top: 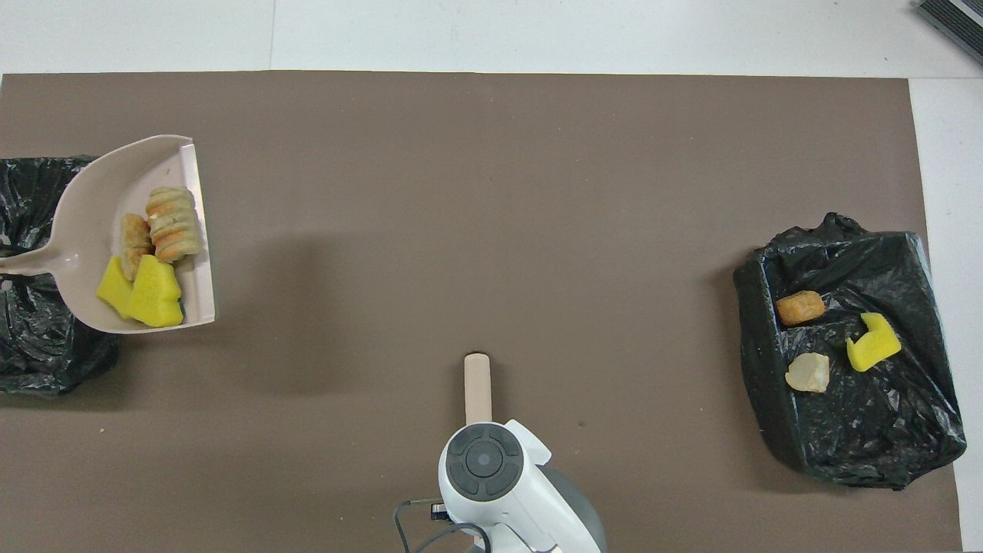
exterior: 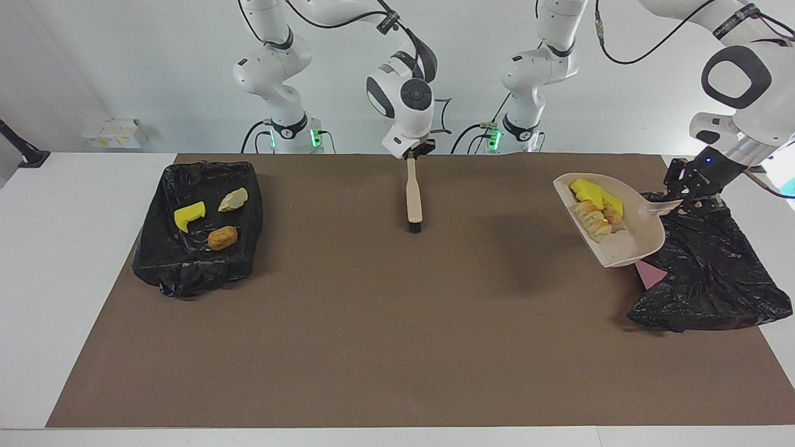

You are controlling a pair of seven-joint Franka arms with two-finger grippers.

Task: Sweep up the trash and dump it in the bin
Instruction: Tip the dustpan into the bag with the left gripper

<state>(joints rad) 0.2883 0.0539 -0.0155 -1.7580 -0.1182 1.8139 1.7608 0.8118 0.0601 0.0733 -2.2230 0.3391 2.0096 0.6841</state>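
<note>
My left gripper (exterior: 690, 194) is shut on the handle of the beige dustpan (exterior: 627, 239), which it holds raised, part of it over the edge of the black-lined bin (exterior: 714, 273) at the left arm's end of the table. In the pan (top: 92, 207) lie pieces of trash: yellow foam chunks (exterior: 589, 191) (top: 150, 288) and bread-like lumps (exterior: 593, 220) (top: 173, 223). The right gripper (exterior: 415, 152) is shut on the beige hand brush (exterior: 413, 195), whose bristles point down at the mat. In the overhead view only the brush's head end shows past the right wrist.
A second black-lined bin (exterior: 199, 248) (top: 868, 430) stands at the right arm's end, holding a yellow chunk (exterior: 189, 215), a pale lump (exterior: 233, 199) and a brown bun (exterior: 222, 238). A pink scrap (exterior: 649, 274) shows at the edge of the bin under the dustpan.
</note>
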